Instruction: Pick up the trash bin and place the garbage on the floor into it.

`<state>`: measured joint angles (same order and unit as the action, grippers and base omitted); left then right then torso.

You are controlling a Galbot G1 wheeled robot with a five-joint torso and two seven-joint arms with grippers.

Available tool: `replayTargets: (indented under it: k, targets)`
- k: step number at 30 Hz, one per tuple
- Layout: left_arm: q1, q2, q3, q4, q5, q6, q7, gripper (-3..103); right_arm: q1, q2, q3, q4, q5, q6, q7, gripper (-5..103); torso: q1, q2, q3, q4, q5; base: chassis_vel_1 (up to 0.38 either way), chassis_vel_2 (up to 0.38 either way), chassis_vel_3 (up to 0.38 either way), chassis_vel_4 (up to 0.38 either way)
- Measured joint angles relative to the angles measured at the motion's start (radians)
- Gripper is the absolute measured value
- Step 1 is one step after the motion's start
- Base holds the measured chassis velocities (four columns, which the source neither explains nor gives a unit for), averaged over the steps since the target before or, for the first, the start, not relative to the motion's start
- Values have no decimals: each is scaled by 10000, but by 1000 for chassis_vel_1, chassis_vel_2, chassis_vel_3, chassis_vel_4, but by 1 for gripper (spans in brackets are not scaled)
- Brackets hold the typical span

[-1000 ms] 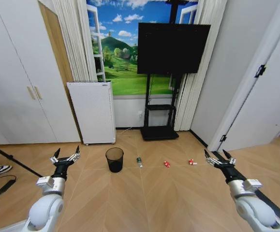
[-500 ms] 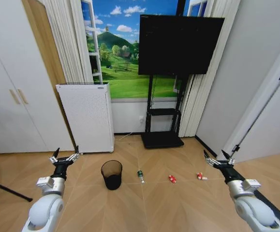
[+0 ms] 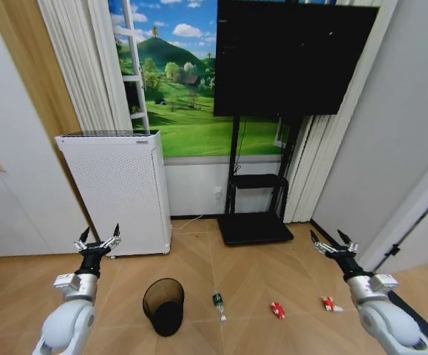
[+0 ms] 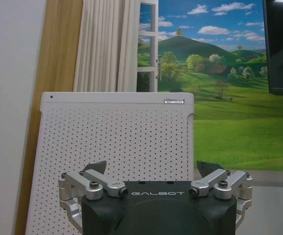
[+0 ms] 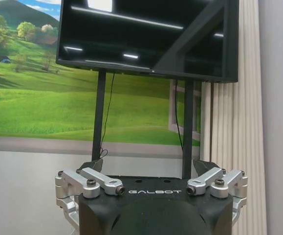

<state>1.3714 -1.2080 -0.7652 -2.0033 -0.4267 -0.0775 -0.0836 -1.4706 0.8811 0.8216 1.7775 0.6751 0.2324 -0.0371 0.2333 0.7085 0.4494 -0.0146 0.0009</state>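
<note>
The left gripper (image 3: 97,237) has its fingers spread wide and holds nothing; it is raised in front of the white air purifier (image 3: 117,188), well above the floor; the right gripper (image 3: 330,242) is likewise splayed open and empty, raised on the robot's right side in front of the TV stand (image 5: 99,117).

Over the last second the whole room has grown in the head view while both arms kept their pose; that reads as the robot driving forward, not as anything on the floor moving; the bin and litter now lie close below the camera.

The trash bin (image 3: 163,305) stands upright on the wood floor, well in front of the purifier; the bottle (image 3: 218,303) lies near it to the right; the two red wrappers (image 3: 276,310) (image 3: 329,304) sit farther right, apart from each other.

Judging by this, the approach is nearly done and the bin is not yet picked up; nothing has been gathered.
</note>
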Motion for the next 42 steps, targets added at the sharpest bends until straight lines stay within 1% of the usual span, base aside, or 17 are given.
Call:
replayTargets:
  k: [2,3,4,5,6,8,9,10,11,13,14,16,17,19,22,31,42]
  targets:
    - [44,-11,-59,21,-15,-141,138,100,0,0,12,-1,-61,34,-3,100,0,-1,0,-2,-21,-356,346,369,-344]
    - [44,-11,-59,21,-15,-141,138,100,0,0,12,-1,-61,34,-3,100,0,-1,0,-2,-21,-356,356,353,-325]
    - [68,-20,-100,33,-18,-238,225,100,-2,13,11,-10,-82,61,-5,100,3,-1,2,1,5,-328,356,322,-342]
    - [96,-33,-143,52,-18,-331,304,100,-9,26,11,-23,-99,81,-15,100,5,-2,2,2,7,-281,304,322,-342]
    - [139,-73,-196,110,-5,-439,423,100,-18,42,27,-29,-108,130,-56,100,6,-2,3,-1,-18,-281,223,251,-245]
    - [177,-112,-258,166,15,-493,500,101,-43,58,51,-29,-104,163,-85,100,7,-3,3,-8,-22,-246,223,151,-206]
    - [235,-153,-322,206,25,-498,531,96,-68,76,73,-29,-104,189,-116,100,7,-10,0,3,-8,-119,168,52,7]
    - [235,-153,-322,206,25,-498,531,96,-68,76,73,-29,-104,189,-116,100,7,-10,0,3,-8,-119,168,52,7]
    - [286,-181,-370,242,30,-513,531,96,-91,89,86,-30,-104,205,-148,100,4,-20,-5,9,4,-119,85,73,7]
    - [348,-215,-437,301,18,-555,533,99,-130,99,124,-29,-94,235,-186,100,2,-30,-11,6,-5,-20,85,11,18]
    - [401,-234,-488,331,-24,-577,542,99,-154,98,167,-21,-80,268,-223,100,-11,-51,-25,5,-21,0,0,0,0]
    - [438,-244,-550,342,-47,-618,570,100,-175,99,194,-6,-60,292,-255,100,-35,-86,-52,2,-15,13,-58,-40,5]
    - [471,-244,-606,338,-77,-639,596,100,-190,99,205,0,-35,312,-281,100,-56,-133,-83,-5,-4,59,-58,-90,20]
    - [547,-235,-660,259,-153,-636,611,100,-198,102,222,36,-9,329,-300,100,-99,-247,-146,-1,-14,71,-95,-77,48]
    - [645,-212,-711,123,-166,-614,641,100,-208,140,226,86,-10,337,-310,100,-160,-390,-223,0,-5,38,-38,-34,42]
    - [796,-288,-740,-6,-147,-604,668,100,-399,267,311,165,44,514,-687,100,-319,-812,-470,2,-10,0,0,0,0]
    - [777,-238,-706,-247,-187,-457,652,100,-381,273,297,119,167,602,-703,100,-512,-1317,-787,1,-10,0,0,0,0]
